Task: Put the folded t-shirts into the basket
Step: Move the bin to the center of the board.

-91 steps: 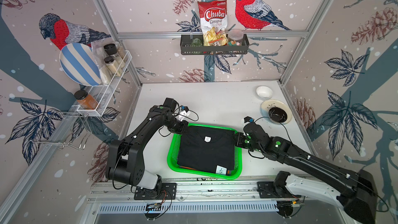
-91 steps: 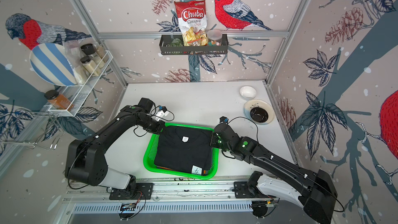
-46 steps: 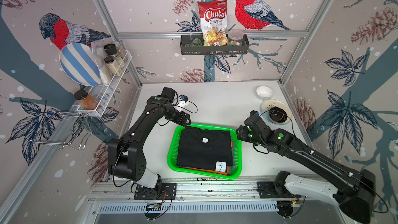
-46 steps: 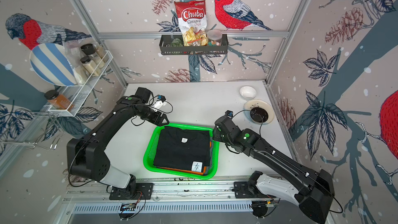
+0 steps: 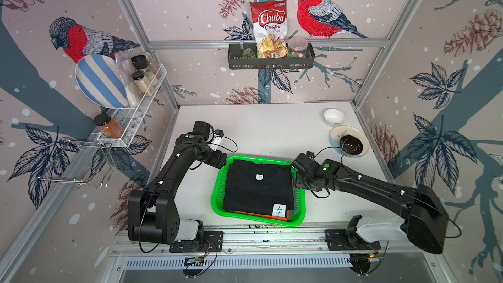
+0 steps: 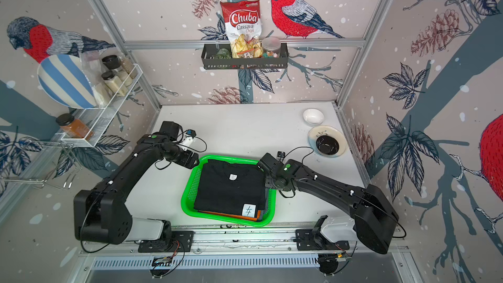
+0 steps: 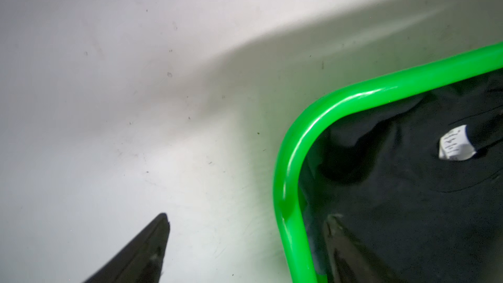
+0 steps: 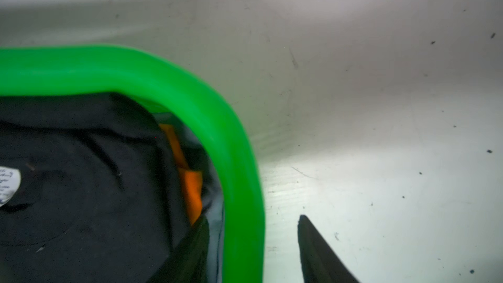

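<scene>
The green basket (image 5: 219,189) (image 6: 187,191) stands near the table's front edge with the folded t-shirts stacked in it. The black one (image 5: 258,186) (image 6: 230,186) lies on top, with a white paper tag (image 5: 279,209). An orange one (image 5: 253,215) (image 8: 190,189) and a grey-blue one (image 8: 215,213) peek out beneath it. My left gripper (image 5: 221,159) (image 7: 246,216) is open at the basket's far left corner, one finger over the table and one over the black shirt. At the far right corner my right gripper (image 5: 295,167) (image 8: 252,217) is open astride the rim (image 8: 239,145), holding nothing.
A white bowl (image 5: 334,116) and a plate with a dark bowl (image 5: 349,142) sit at the back right of the table. A black shelf (image 5: 270,59) hangs on the back wall. A white wire rack (image 5: 133,110) juts from the left wall.
My left gripper opened and let go of the black shirt, which now lies square in the basket. Both grippers pulled away, then came back to the basket's far corners.
</scene>
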Motion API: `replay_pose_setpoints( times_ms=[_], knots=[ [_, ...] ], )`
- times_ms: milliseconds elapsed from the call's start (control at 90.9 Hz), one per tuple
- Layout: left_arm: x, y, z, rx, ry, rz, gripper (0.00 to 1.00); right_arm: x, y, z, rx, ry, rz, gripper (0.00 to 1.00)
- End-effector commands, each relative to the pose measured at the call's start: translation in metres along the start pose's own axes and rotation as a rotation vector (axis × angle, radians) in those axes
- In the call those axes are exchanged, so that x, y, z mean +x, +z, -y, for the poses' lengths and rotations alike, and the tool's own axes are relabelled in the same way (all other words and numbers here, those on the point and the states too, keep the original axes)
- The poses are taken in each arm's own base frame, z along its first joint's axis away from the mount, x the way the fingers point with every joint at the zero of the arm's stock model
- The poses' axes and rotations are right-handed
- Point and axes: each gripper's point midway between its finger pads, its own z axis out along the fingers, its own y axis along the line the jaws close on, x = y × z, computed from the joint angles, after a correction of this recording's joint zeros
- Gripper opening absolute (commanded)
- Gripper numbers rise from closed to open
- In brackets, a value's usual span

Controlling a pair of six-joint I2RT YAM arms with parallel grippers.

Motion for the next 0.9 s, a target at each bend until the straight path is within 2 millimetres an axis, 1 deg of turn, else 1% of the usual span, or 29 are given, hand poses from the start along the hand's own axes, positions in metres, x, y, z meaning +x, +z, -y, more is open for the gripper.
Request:
replay_pose_setpoints(
  times_ms=[0, 55, 99, 132, 198, 275, 319, 385, 473, 561, 616, 660, 682, 704, 792, 858, 891],
  knots=[
    [-0.011, -0.004, -0.018, -0.087, -0.018, 0.076, 0.90, -0.005, 0.005, 0.007, 0.000, 0.010, -0.010, 0.41],
    [-0.011, -0.005, -0.024, -0.111, -0.033, 0.081, 0.91, -0.007, 0.010, 0.019, 0.028, 0.011, -0.024, 0.38],
    [-0.012, -0.007, -0.030, -0.123, -0.048, 0.087, 0.91, -0.011, 0.015, 0.034, 0.058, 0.018, -0.045, 0.35],
    [-0.012, -0.008, -0.033, -0.127, -0.064, 0.094, 0.90, -0.017, 0.016, 0.046, 0.078, 0.023, -0.057, 0.33],
    [-0.013, -0.010, -0.041, -0.135, -0.092, 0.109, 0.90, -0.030, 0.014, 0.063, 0.089, 0.031, -0.066, 0.32],
    [-0.011, -0.010, -0.048, -0.146, -0.118, 0.119, 0.90, -0.050, 0.010, 0.072, 0.055, 0.036, -0.058, 0.31],
    [-0.010, -0.009, -0.052, -0.152, -0.129, 0.122, 0.90, -0.064, 0.008, 0.078, 0.037, 0.069, -0.053, 0.27],
    [-0.007, -0.006, -0.055, -0.153, -0.141, 0.116, 0.90, -0.088, 0.009, 0.079, 0.001, 0.104, -0.031, 0.17],
    [-0.002, -0.001, -0.058, -0.149, -0.152, 0.103, 0.90, -0.123, 0.015, 0.070, -0.051, 0.135, 0.029, 0.10],
    [0.002, 0.004, -0.061, -0.145, -0.162, 0.089, 0.90, -0.161, 0.022, 0.052, -0.097, 0.165, 0.084, 0.09],
    [0.004, 0.005, -0.061, -0.143, -0.167, 0.083, 0.90, -0.182, 0.030, 0.043, -0.106, 0.166, 0.096, 0.09],
    [0.005, 0.006, -0.061, -0.139, -0.169, 0.080, 0.90, -0.198, 0.039, 0.034, -0.114, 0.136, 0.098, 0.10],
    [0.006, 0.007, -0.061, -0.136, -0.169, 0.080, 0.90, -0.208, 0.040, 0.027, -0.127, 0.114, 0.106, 0.10],
    [0.006, 0.007, -0.060, -0.133, -0.169, 0.079, 0.90, -0.213, 0.047, 0.022, -0.134, 0.089, 0.092, 0.10],
    [0.007, 0.010, -0.058, -0.119, -0.168, 0.075, 0.90, -0.239, 0.063, -0.001, -0.176, -0.016, 0.059, 0.11],
    [0.009, 0.014, -0.054, -0.097, -0.168, 0.075, 0.89, -0.259, 0.072, -0.013, -0.184, -0.081, 0.050, 0.12],
    [0.010, 0.016, -0.052, -0.084, -0.168, 0.076, 0.90, -0.272, 0.075, -0.014, -0.170, -0.093, 0.063, 0.13]
  ],
)
